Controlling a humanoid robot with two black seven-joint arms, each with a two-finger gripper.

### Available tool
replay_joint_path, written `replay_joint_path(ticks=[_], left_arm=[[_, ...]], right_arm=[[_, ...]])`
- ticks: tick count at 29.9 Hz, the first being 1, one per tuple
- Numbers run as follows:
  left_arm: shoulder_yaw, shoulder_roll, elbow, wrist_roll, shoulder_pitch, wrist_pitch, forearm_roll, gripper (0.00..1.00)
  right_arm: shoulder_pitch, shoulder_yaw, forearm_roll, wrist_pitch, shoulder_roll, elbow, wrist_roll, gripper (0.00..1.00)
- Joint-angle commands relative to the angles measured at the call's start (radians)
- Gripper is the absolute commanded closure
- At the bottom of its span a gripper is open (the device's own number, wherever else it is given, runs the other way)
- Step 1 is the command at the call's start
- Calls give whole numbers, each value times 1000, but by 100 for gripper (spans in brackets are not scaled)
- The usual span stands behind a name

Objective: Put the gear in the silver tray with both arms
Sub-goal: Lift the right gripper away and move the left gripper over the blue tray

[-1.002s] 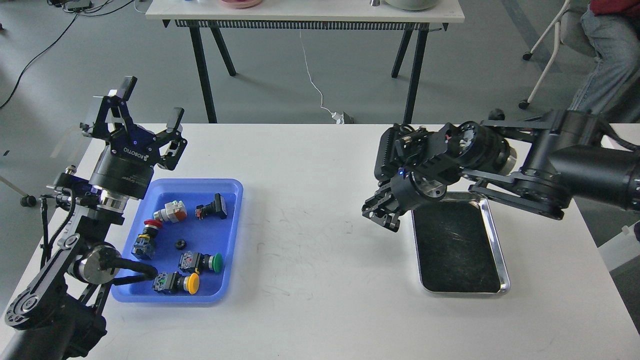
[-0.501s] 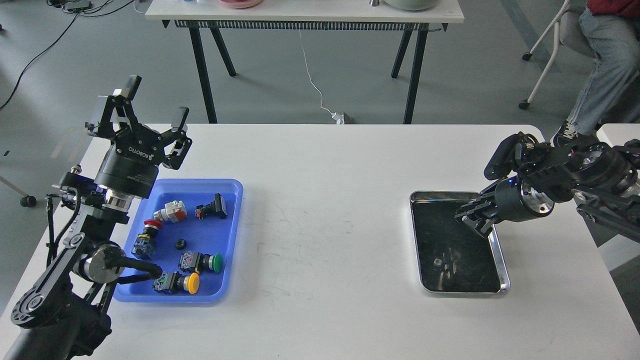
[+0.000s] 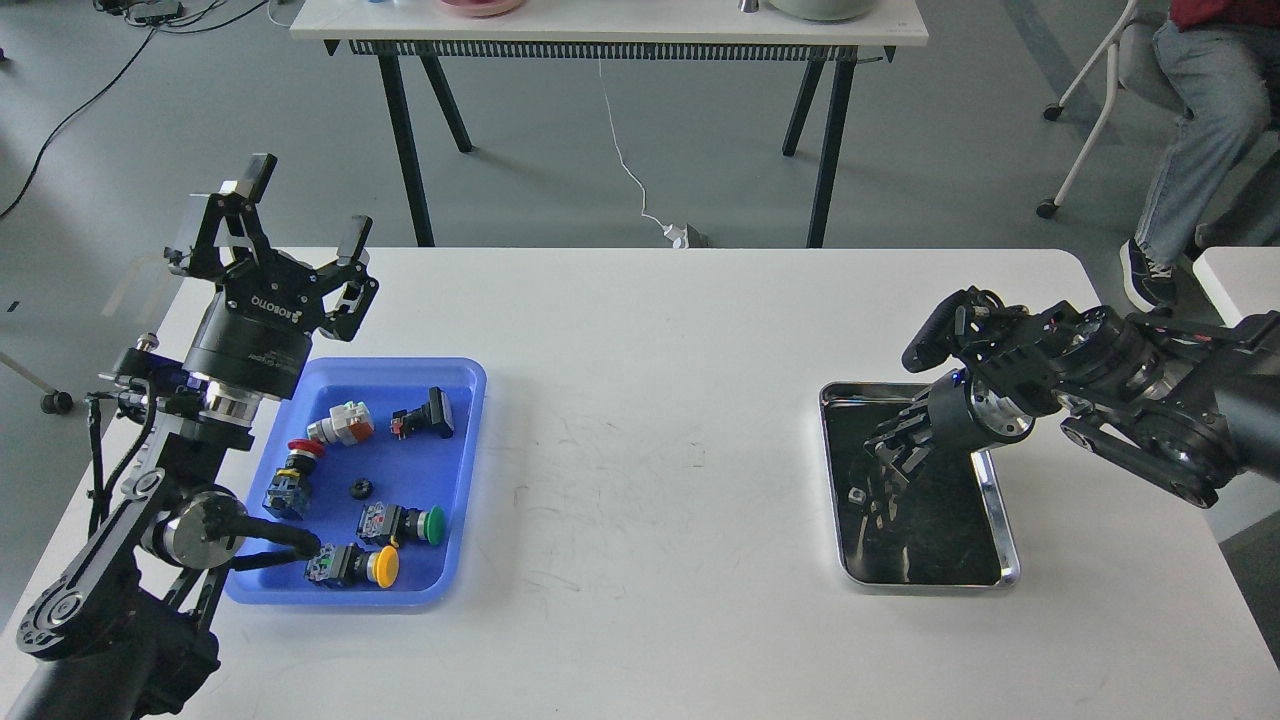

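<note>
The gear (image 3: 361, 489) is a small black toothed ring lying in the middle of the blue plastic tray (image 3: 455, 470) on the left. My left gripper (image 3: 300, 215) is open and empty, raised above the blue tray's far left corner. The silver tray (image 3: 1004, 560) lies on the table at the right, and its dark bottom holds only reflections. My right gripper (image 3: 893, 450) hangs over the silver tray's far half, pointing down and to the left. It is dark against the tray, so its fingers cannot be told apart.
Several push-button switches lie around the gear in the blue tray: a red one (image 3: 300, 455), a green one (image 3: 415, 523), a yellow one (image 3: 362, 566), a grey one (image 3: 340, 423), a black one (image 3: 425, 412). A second table (image 3: 610, 25) and a seated person (image 3: 1190, 90) are beyond the table.
My right arm swung from the silver tray's left side to the right, then came back a little so its gripper is over the tray. My left gripper has hardly moved.
</note>
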Motion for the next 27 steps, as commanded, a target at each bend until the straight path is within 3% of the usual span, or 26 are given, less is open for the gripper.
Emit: replay_joint_path(ticks=[1,6,10,13,16,19,23,27], left_arm=[[-4,-1,0,0,0,0,0,1],[-3,1,0,0,0,0,0,1],[-4,1,0,0,0,0,0,1],[-4,1,0,0,0,0,0,1],[-4,2,0,0,-1,0,0,1],[-6,6,0,0,-1,0,0,1],[-10,32,-11,0,-1,0,0,1],[5,76,-32,0,-4,0,12,1]], right_arm=[[0,-2,0,0,6,-12,0,89],[1,-13,0,0,-8,-12,0,85],[0,-16,0,0,-24,-12,0,75],[0,-15,0,0,-33,-12,0,59],[1,-8,3,0,-54,-3,0,25],[12,8,8,-8,-115,34,0,9],[14,174,156,-9,-255,152,0,5],[-3,281,576,-14,-402,262,0,5]])
